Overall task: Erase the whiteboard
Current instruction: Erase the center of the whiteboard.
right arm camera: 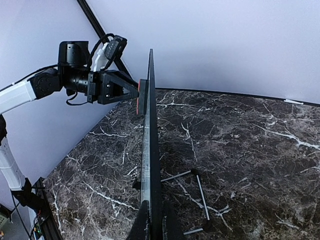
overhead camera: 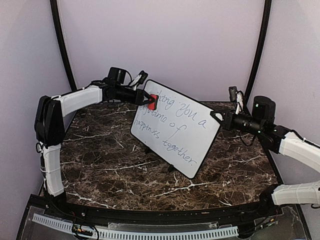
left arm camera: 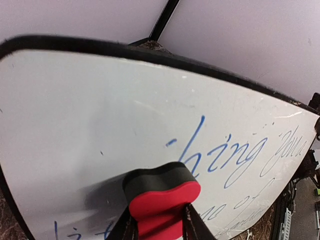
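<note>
Robot lab test booth: plain lilac walls [overhead camera: 165, 40] w/ black poles [overhead camera: 62, 45], marble tabletop [overhead camera: 100, 170].

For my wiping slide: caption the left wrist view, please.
Left gripper holds a red-and-black foam eraser against the glossy white whiteboard, beside blue handwritten letters.

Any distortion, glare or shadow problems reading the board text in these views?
Left wrist: wide lens bows the whiteboard edge, eraser casts a soft shadow, text sharp. Top external: even light, writing legible. Right wrist: board edge-on, no text visible.
</note>
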Robot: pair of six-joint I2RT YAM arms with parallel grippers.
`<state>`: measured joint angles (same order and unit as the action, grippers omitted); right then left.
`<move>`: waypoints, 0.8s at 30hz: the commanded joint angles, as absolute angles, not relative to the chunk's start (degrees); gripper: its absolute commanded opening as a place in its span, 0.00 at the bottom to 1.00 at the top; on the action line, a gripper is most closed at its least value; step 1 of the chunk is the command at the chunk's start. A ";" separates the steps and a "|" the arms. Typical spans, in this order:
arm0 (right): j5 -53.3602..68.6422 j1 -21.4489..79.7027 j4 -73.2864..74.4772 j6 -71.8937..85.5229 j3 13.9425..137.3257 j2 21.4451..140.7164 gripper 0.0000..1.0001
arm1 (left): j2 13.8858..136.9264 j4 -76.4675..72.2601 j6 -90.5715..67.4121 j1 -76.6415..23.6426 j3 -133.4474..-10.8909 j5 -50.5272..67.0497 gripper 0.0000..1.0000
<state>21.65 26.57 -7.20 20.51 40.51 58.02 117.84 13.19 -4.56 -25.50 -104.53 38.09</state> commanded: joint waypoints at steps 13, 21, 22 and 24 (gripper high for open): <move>24.27 27.78 -5.56 13.02 40.60 58.82 0.00 | 116.58 11.67 -4.40 -26.65 -104.17 35.76 0.30; 24.43 27.93 -5.05 12.85 40.61 58.42 0.00 | 119.94 14.96 -3.78 -26.13 -112.95 34.98 0.30; 24.43 27.90 -4.89 12.83 40.69 58.29 0.00 | 119.95 15.21 -3.67 -26.11 -112.86 35.02 0.30; 24.39 28.01 -4.60 12.83 40.69 58.10 0.00 | 119.86 16.24 -3.79 -26.10 -112.07 35.79 0.30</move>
<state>22.04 26.85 -7.44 19.81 40.51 58.24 118.61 13.98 -4.05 -26.44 -111.90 36.14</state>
